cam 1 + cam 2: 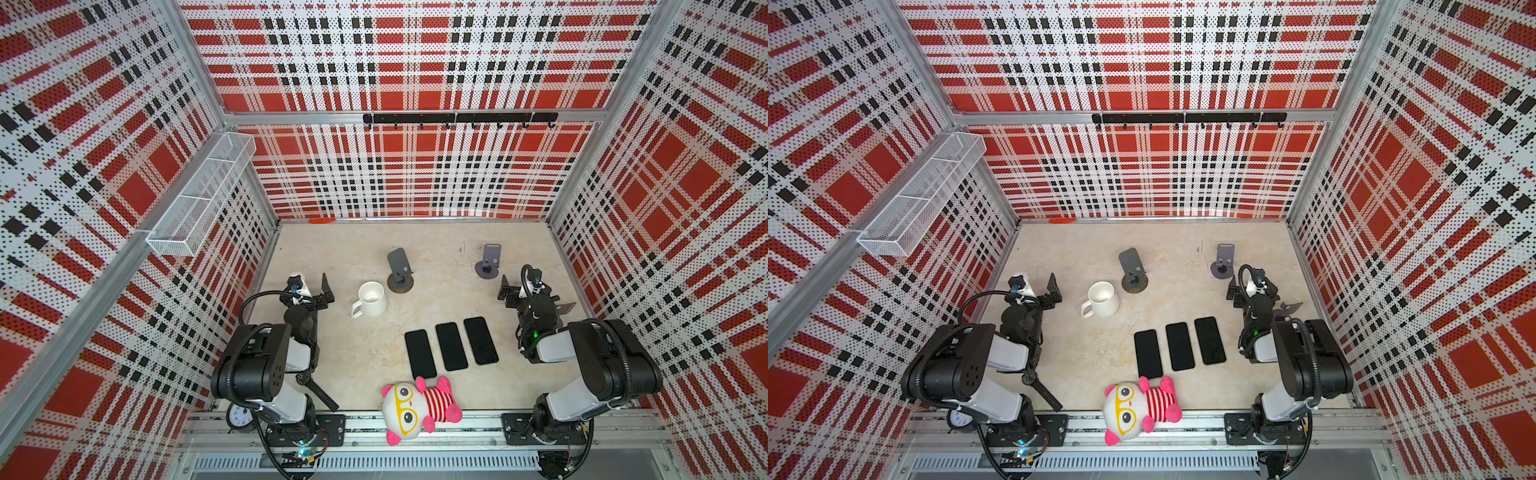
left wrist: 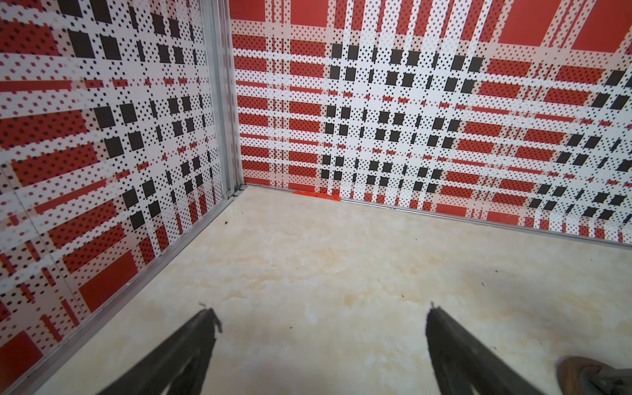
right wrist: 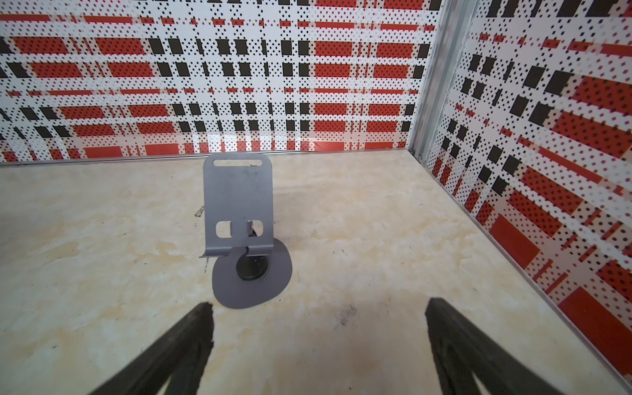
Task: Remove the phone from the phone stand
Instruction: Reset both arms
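Note:
Three black phones lie flat and side by side on the table in both top views: one (image 1: 420,354), one (image 1: 451,346) and one (image 1: 481,340). Two phone stands stand behind them with nothing on them: a dark grey one (image 1: 400,270) mid-table and a lilac one (image 1: 489,262) to the right. The right wrist view looks straight at the bare lilac stand (image 3: 238,205). My right gripper (image 3: 318,304) is open just short of its round base. My left gripper (image 2: 319,311) is open over bare table near the left wall. Neither holds anything.
A white mug (image 1: 371,298) stands left of the dark stand, which sits on a brown disc (image 1: 400,284). A plush toy (image 1: 415,409) lies at the front edge, a wristwatch (image 1: 316,388) and a small clock (image 1: 240,415) by the left arm's base. A wire basket (image 1: 199,195) hangs on the left wall.

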`<state>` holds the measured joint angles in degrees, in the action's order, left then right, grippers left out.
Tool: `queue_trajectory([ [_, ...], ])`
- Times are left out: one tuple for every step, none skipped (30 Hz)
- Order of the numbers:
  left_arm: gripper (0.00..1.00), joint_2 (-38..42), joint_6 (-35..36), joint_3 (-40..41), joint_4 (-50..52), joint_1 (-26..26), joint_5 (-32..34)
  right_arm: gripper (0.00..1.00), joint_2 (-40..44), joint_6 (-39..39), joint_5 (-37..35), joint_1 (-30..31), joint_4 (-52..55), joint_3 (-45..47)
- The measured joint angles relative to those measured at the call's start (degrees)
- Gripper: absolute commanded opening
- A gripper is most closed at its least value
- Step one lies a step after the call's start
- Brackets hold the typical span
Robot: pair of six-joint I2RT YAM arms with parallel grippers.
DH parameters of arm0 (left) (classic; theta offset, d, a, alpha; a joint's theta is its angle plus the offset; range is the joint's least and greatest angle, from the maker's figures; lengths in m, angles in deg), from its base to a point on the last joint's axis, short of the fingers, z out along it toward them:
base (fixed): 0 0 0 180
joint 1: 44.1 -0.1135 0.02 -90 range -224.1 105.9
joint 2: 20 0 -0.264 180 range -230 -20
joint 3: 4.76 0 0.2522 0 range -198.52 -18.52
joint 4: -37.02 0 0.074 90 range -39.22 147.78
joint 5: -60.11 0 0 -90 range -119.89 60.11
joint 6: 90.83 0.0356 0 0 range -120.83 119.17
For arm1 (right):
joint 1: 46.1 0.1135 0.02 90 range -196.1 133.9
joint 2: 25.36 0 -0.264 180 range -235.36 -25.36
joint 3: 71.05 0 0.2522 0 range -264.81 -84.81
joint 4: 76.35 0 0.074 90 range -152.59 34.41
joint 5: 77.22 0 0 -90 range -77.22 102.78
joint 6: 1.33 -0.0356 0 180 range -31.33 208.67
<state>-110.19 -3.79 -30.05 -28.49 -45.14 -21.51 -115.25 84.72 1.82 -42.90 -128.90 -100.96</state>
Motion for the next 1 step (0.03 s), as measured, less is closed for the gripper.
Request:
queue_trajectory([
  [0.98, 0.0, 0.0, 0.0, 0.1, 0.0, 0.0, 1.00, 0.0, 0.0, 0.0, 0.0, 0.0, 0.0],
])
